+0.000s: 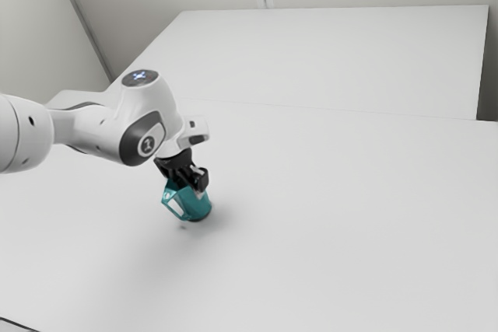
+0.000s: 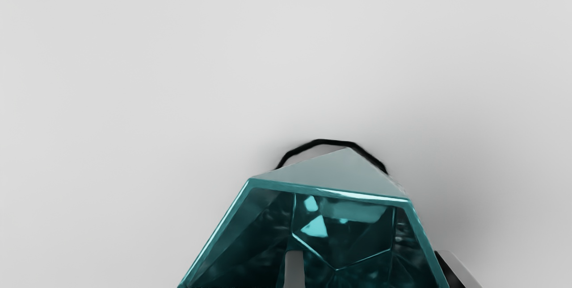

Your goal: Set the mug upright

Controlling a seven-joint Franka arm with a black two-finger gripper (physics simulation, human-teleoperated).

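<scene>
The teal faceted mug [image 1: 200, 205] is on the table [image 1: 327, 215] below the hand in the exterior view, tilted, its mouth toward the exterior view's left. My gripper [image 1: 190, 186] is right over it, pointing down, its lower parts overlapping the mug. In the wrist view, the mug [image 2: 357, 212] shows its hollow inside. The gripper [image 2: 373, 270] stands open there across one side wall: one finger is within the mouth, the other outside that wall, with a wide gap between them. Much of the mug's lower side is hidden.
The pale tabletop spreads around the mug, its far edge near the back wall. A dark line [image 1: 17, 324] crosses the near left corner of the exterior view. A thin black curved edge [image 2: 319, 140] shows beyond the mug's rim in the wrist view.
</scene>
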